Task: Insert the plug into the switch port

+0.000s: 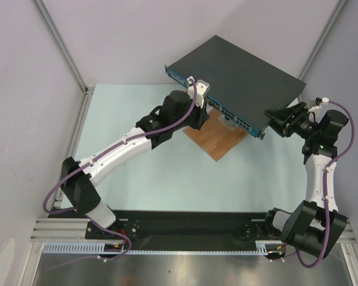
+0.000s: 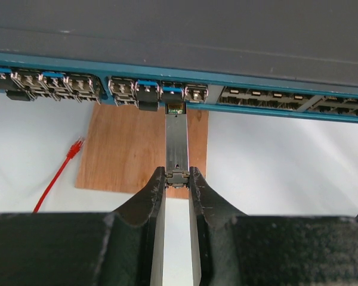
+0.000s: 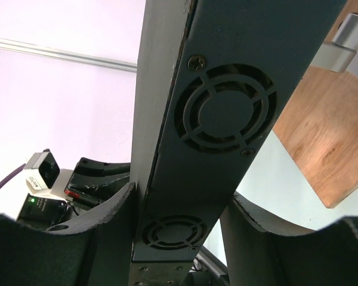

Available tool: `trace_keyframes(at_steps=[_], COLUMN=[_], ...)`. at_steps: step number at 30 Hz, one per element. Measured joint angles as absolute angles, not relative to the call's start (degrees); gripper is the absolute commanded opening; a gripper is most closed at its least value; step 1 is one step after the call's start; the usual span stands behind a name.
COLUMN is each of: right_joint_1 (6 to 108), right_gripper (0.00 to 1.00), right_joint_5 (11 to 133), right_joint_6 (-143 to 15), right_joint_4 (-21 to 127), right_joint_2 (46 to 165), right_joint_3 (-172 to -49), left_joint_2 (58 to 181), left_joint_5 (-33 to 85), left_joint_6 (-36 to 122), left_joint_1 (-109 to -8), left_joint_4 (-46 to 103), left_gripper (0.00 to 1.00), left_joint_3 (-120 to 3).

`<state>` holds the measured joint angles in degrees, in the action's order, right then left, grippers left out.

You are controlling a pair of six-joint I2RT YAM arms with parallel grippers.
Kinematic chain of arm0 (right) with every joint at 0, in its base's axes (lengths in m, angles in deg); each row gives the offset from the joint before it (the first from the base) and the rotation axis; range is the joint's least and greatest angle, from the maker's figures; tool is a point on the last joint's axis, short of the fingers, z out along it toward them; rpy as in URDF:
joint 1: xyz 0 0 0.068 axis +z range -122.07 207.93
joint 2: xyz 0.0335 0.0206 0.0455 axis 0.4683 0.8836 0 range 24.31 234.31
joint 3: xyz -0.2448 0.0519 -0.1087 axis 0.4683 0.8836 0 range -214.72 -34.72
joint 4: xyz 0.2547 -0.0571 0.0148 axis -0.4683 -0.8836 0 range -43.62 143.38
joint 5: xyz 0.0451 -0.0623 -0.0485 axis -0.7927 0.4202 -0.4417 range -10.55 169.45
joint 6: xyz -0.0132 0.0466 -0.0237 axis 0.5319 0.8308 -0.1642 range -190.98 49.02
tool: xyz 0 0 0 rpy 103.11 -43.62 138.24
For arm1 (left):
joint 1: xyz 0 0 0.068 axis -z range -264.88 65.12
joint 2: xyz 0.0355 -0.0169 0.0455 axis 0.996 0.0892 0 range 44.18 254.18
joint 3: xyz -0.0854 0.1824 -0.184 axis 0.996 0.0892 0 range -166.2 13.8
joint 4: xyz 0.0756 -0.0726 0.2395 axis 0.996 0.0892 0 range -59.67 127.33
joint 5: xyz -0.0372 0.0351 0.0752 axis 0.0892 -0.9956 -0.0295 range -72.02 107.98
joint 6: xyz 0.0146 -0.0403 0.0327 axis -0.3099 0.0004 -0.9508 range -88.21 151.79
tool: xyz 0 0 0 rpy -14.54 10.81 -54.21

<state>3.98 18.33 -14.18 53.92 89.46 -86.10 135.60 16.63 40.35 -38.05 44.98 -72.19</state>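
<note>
Outstretched left pincer (image 2: 177, 179) grips plug (image 2: 177, 140) at switch (image 2: 167, 36) port (image 2: 172, 93); right pincer (image 3: 180, 199) clamps switch's end.

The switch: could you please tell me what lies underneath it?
A brown wooden board sticks out from under the front edge of the switch, on the pale table. How far the board runs beneath, and anything else there, is hidden by the switch body.

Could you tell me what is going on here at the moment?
The left gripper holds a slim silver metal plug with its tip at a port in the blue front strip of the large flat dark grey metal switch; most of the plug is outside. The right gripper clamps the switch's fan-vented end, steadying it.
</note>
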Motion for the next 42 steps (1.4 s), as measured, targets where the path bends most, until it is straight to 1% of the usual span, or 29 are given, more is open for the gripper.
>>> trace_keyframes(at_steps=[42], right_joint_1=[4.1], right_gripper=[0.00], right_joint_5=[18.5], right_joint_6=[-14.2], right_joint_4=[53.9], right_joint_2=[89.5], right_joint_3=[-86.1], left_joint_2=[137.6], left_joint_5=[17.8], left_joint_6=[40.1], left_joint_1=[-39.2], left_joint_4=[46.1], left_gripper=[0.00], left_joint_3=[-74.8])
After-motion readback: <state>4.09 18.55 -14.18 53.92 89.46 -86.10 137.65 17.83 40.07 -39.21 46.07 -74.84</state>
